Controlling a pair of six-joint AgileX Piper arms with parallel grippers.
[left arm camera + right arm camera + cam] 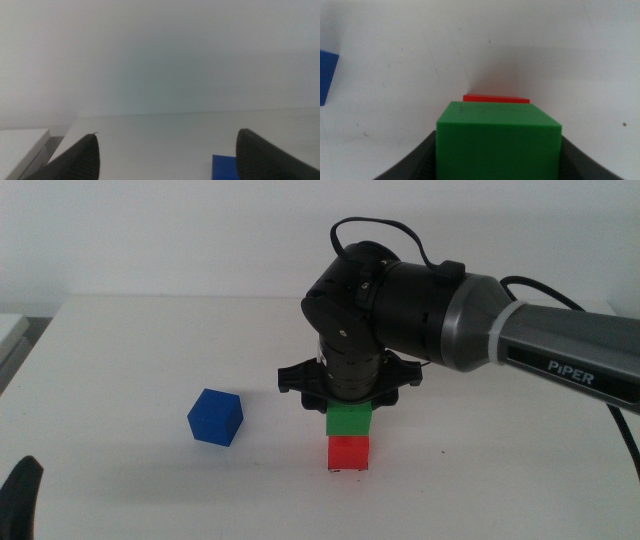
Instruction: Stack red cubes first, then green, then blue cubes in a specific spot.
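The red cube [348, 453] stands on the white table [150, 340] near the front middle. The green cube [349, 419] hangs just above it, and my right gripper [349, 406] reaches straight down with its jaws shut on the green cube's sides. In the right wrist view the green cube [497, 142] fills the space between the jaws, with a strip of the red cube [496, 98] showing beyond it. The blue cube [215, 417] lies alone on the table to the left of the red cube. My left gripper [20, 490] waits open at the bottom left corner.
The right arm's thick body hangs above and behind the red and green cubes. In the left wrist view a corner of the blue cube [223, 167] shows between the wide-apart jaws of my left gripper [167, 155]. A table edge runs along the far left.
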